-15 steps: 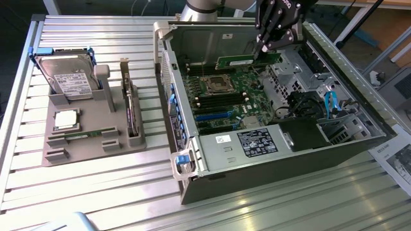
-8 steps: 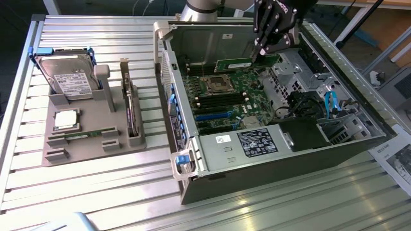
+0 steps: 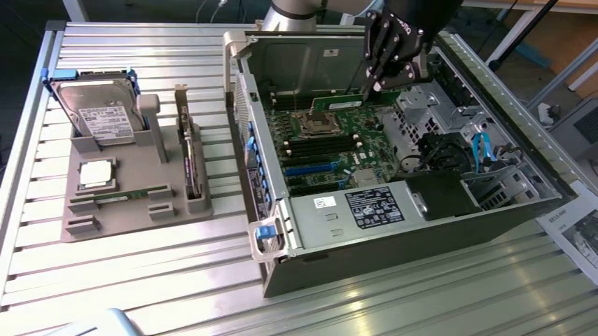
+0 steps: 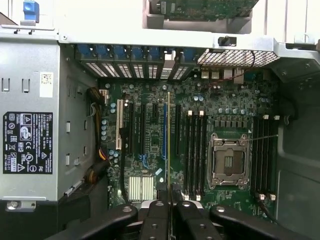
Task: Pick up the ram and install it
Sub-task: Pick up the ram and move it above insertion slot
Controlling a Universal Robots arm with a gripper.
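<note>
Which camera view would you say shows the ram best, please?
The exterior view: the ram shows its long green face, gripped by the tool above the motherboard. The wrist view sees the ram edge-on, a thin line between the fingers.

Circuit-board ram (image 3: 338, 103), sheet-metal case (image 3: 313, 59), matt plastic holder (image 3: 131, 218), ribbed metal table (image 3: 140, 294).

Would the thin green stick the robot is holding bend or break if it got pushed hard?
Probably stiff, not floppy: the green stick juts straight out from the gripper without sagging. Likely light, since it looks very thin edge-on. Maybe fragile: it's a bare thin board, so a hard push might crack it.
</note>
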